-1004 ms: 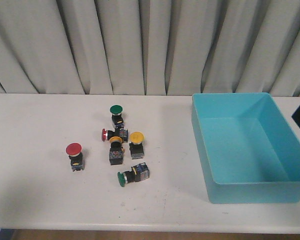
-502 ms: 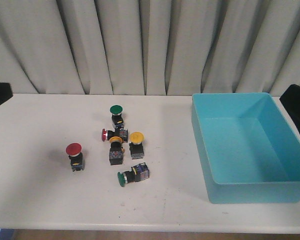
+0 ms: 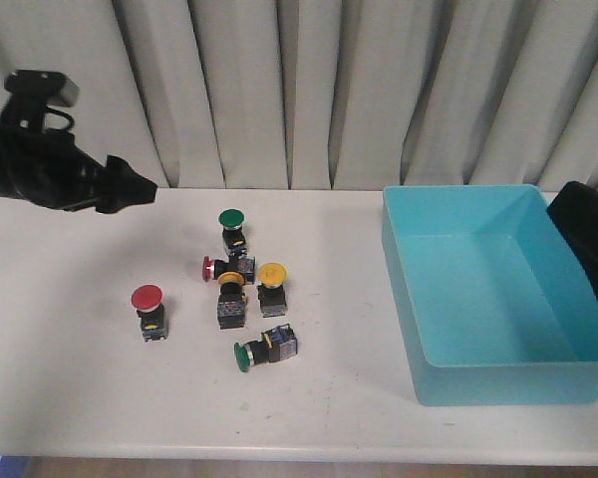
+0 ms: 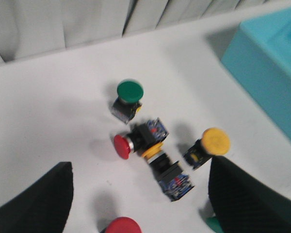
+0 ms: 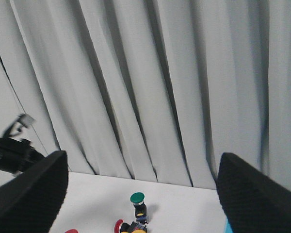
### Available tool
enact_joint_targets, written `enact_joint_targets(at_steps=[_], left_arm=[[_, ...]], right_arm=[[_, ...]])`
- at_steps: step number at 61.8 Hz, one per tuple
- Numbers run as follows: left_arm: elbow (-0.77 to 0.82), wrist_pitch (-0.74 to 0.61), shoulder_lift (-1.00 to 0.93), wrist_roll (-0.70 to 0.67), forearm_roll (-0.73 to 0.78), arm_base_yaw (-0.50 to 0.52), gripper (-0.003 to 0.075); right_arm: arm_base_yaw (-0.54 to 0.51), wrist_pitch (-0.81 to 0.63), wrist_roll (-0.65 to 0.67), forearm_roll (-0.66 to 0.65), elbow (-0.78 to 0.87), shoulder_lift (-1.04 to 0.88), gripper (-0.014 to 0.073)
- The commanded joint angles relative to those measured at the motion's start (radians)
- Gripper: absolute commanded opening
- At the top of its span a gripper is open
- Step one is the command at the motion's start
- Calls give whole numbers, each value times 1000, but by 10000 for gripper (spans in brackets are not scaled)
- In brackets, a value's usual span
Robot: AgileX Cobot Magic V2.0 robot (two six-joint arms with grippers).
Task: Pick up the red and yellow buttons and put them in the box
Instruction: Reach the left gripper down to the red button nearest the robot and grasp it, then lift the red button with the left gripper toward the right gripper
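A green-capped switch [image 3: 262, 349] is lying on its side nearest the front edge of the white desk [image 3: 70, 378], and just behind it, to the left, a red button [image 3: 149, 311] is standing upright apart from the rest. Behind these, a yellow button [image 3: 271, 287] is standing upright beside a second yellow-collared switch [image 3: 231, 299] lying tipped over, and a second red button [image 3: 224, 268] is lying on its side touching that one. Farthest back in the cluster, an upright green switch [image 3: 232, 228] is standing. No writing or brand is legible on any of them — the small labels are too blurred to read. The turquoise box [image 3: 498, 368] is sitting well apart on the right of the desk, holding nothing visible. The left tool [image 4: 138, 204] is hanging to the left of the cluster with its fingers spread wide and nothing between them; the right tool [image 5: 140, 204] is likewise spread open, pointing toward the grey curtain [image 3: 309, 90] — its dark arm is showing at the box's right edge.
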Motion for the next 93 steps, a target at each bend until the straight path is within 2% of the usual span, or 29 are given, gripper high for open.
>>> enact_joint_targets(at_steps=[1, 17, 33, 70, 83, 93], left_arm=[[-60, -15, 35, 3, 19, -28, 549], [-61, -14, 134, -10, 75, -58, 549], [-61, -2, 190, -131, 227, -64, 549], [-60, 82, 260, -164, 246, -82, 542], [-60, 89, 263, -163, 248, -82, 487], [-60, 91, 263, -163, 248, -82, 359]], right_arm=[[1, -37, -9, -1, -35, 10, 594], [1, -33, -9, -1, -35, 10, 594], [1, -30, -9, -1, -35, 10, 594], [1, -28, -9, 2, -35, 10, 594], [1, -28, -9, 2, -35, 10, 594], [1, -29, -9, 2, -35, 10, 594]])
